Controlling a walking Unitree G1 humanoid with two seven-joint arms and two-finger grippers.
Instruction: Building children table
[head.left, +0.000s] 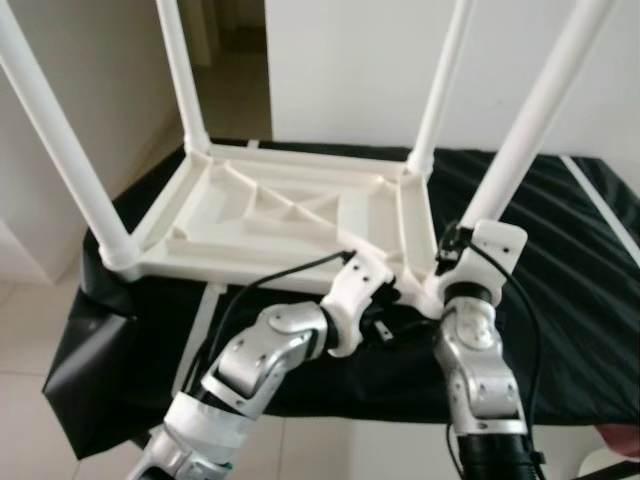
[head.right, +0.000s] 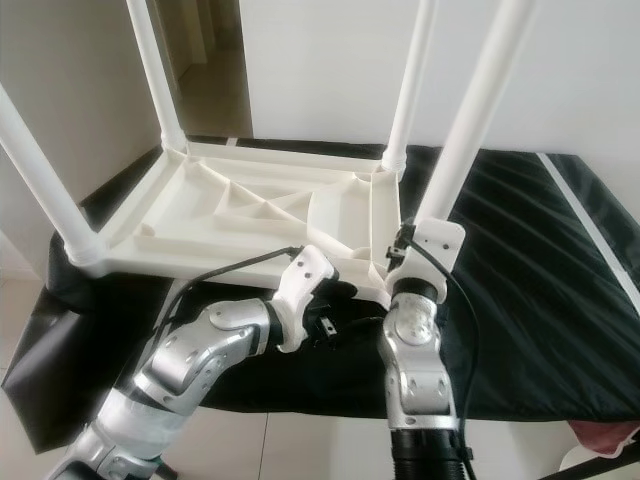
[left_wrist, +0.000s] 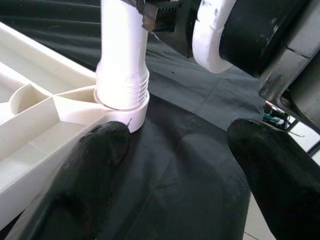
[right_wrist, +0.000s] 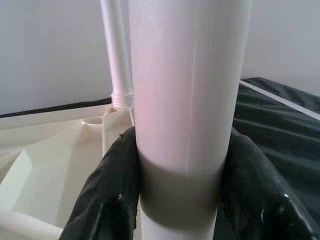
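Upturned white table (head.left: 290, 215) with 4 legs on black-covered surface (head.left: 560, 280)

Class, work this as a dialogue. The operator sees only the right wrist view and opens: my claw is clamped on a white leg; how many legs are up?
Observer: Four legs stand on the upturned table top; your right claw holds the near right leg.
Operator: Where is the left claw?
Observer: The left claw is open, low beside that leg's socket, gripping nothing.
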